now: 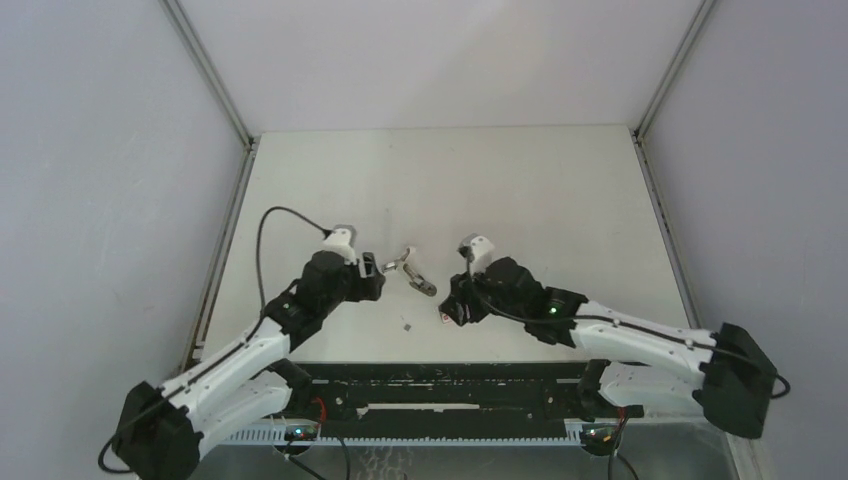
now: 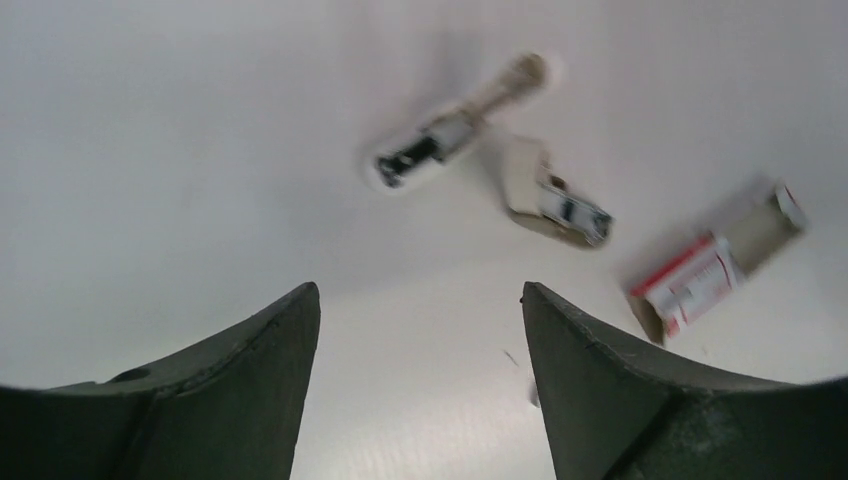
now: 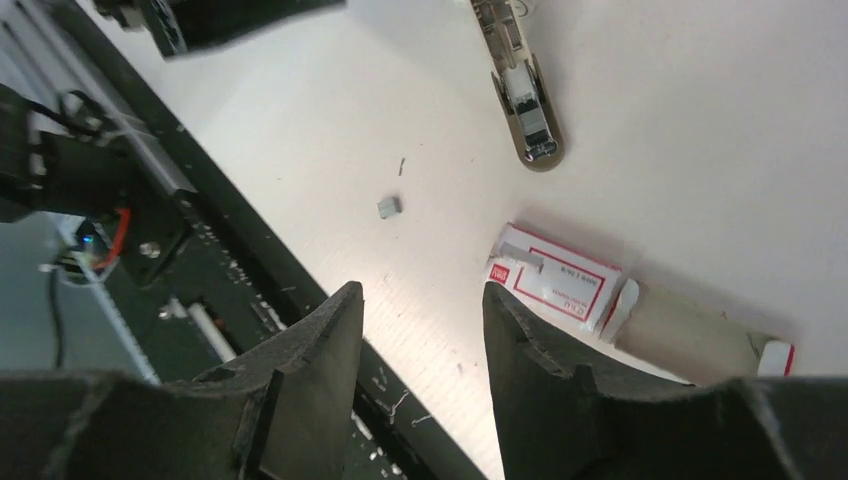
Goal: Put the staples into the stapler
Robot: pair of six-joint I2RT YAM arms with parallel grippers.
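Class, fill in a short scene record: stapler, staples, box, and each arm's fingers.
stapler: hinged open, lying on the table between the arms
staple piece: small, grey, loose on the table, apart from the stapler
staple box: red-and-white, tan tray slid partly out
left fingers: open, nothing between them
right fingers: open, nothing between them

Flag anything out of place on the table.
A small staple fragment lies loose toward the near edge, apart from the box, whose tray is slid partly out. The stapler lies splayed open.
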